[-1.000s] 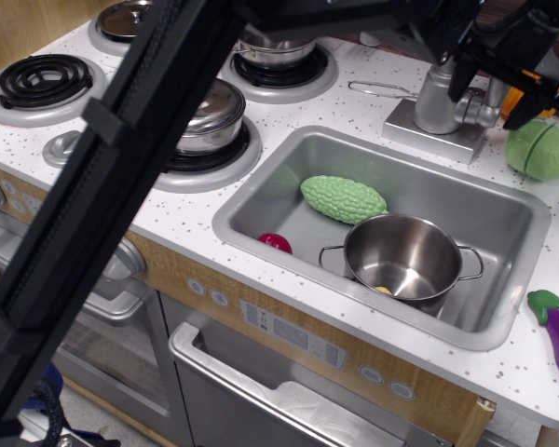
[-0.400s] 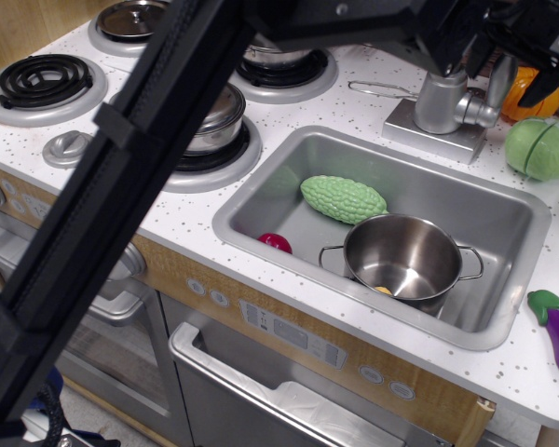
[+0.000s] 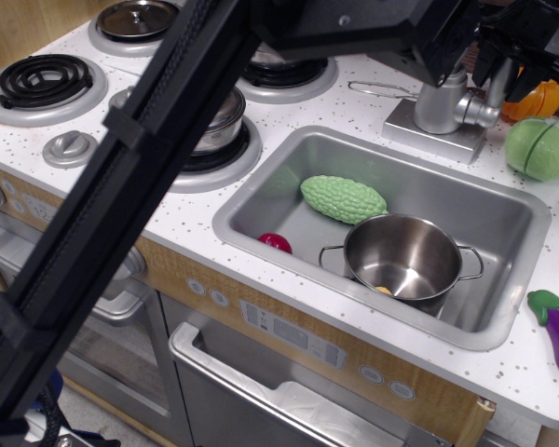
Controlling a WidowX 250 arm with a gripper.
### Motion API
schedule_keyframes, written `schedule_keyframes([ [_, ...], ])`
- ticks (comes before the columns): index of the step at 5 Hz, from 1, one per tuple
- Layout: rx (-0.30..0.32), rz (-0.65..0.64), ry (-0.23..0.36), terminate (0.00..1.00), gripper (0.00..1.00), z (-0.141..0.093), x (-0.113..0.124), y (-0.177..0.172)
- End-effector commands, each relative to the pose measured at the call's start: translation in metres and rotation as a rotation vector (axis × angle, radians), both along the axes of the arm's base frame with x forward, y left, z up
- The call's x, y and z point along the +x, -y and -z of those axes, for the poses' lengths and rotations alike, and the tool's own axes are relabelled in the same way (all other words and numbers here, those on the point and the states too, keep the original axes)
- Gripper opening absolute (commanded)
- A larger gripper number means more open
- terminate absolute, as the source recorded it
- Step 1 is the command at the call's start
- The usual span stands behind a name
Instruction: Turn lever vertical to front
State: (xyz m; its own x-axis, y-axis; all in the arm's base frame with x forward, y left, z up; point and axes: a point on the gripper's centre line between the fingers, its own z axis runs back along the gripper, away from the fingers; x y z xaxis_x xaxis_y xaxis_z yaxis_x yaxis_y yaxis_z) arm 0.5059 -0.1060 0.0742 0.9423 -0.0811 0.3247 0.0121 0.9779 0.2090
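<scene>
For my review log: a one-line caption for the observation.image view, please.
Gripper poised above the lever on the faucet column, behind a sink holding a steel pot.

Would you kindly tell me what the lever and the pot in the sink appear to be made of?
The lever looks like matte silver-grey metal, possibly painted plastic, given its dull, even sheen. The pot looks like polished steel: its wall shows bright mirror-like reflections.

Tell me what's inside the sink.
In the sink: a bumpy green vegetable, a red ball and a steel pot with something small and yellow in it. Whatever lies under the pot is hidden.
</scene>
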Motion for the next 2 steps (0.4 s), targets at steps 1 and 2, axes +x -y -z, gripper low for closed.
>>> schedule_keyframes([
  [1,-0.015,-0.015,0.072,0.00,0.00,-0.036,0.000,0.004],
  [2,-0.031,-0.054,0.045,0.00,0.00,-0.033,-0.016,0.013],
])
